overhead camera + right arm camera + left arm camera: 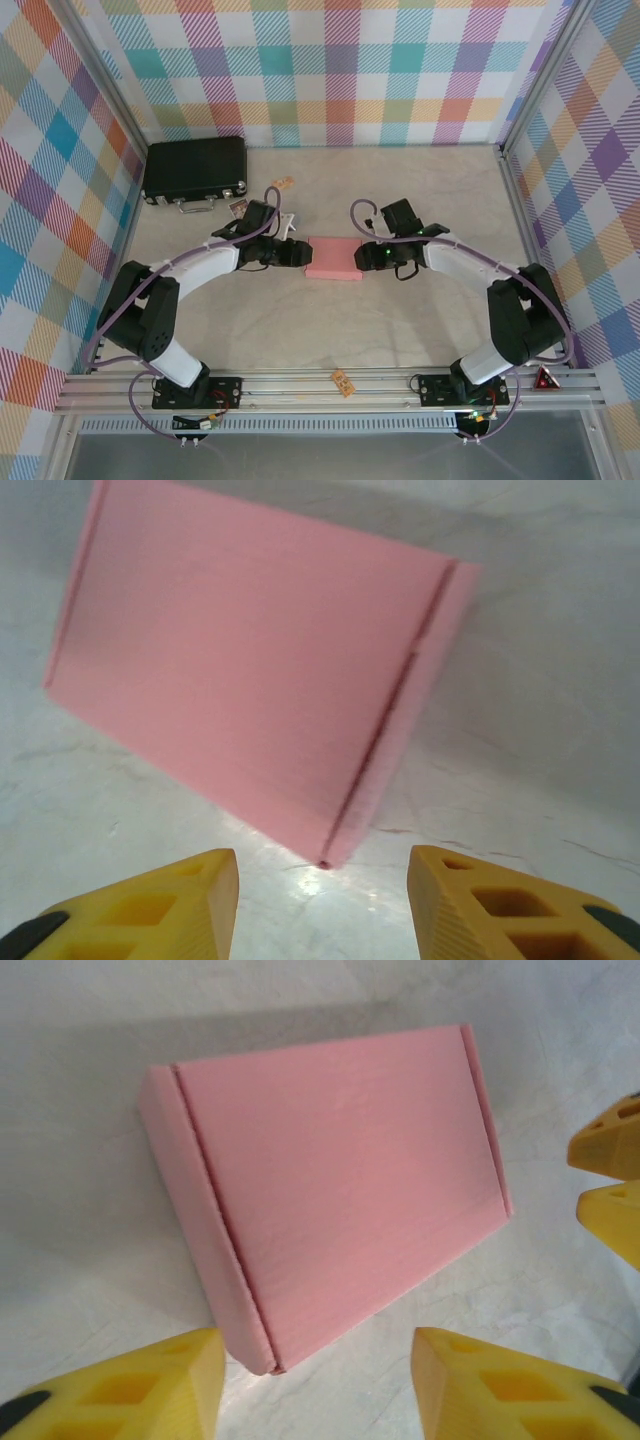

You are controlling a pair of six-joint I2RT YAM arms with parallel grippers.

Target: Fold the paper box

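Note:
The paper box (334, 257) lies closed and flat on the table's middle, a shallow salmon-pink rectangle. My left gripper (297, 252) sits just off its left end, my right gripper (370, 257) just off its right end. In the left wrist view the box (340, 1180) lies ahead of my left gripper (318, 1385), whose yellow fingers (150, 1390) stand apart with bare table between them. The right gripper's yellow fingertips (610, 1150) show past the box's far end. In the right wrist view the box (250, 690) has its near corner just ahead of my open right gripper (323, 905).
A black hard case (195, 172) lies at the back left. Small brown tags rest on the table (284, 183) and on the near aluminium rail (343, 382). Plaid walls close in the left, back and right sides.

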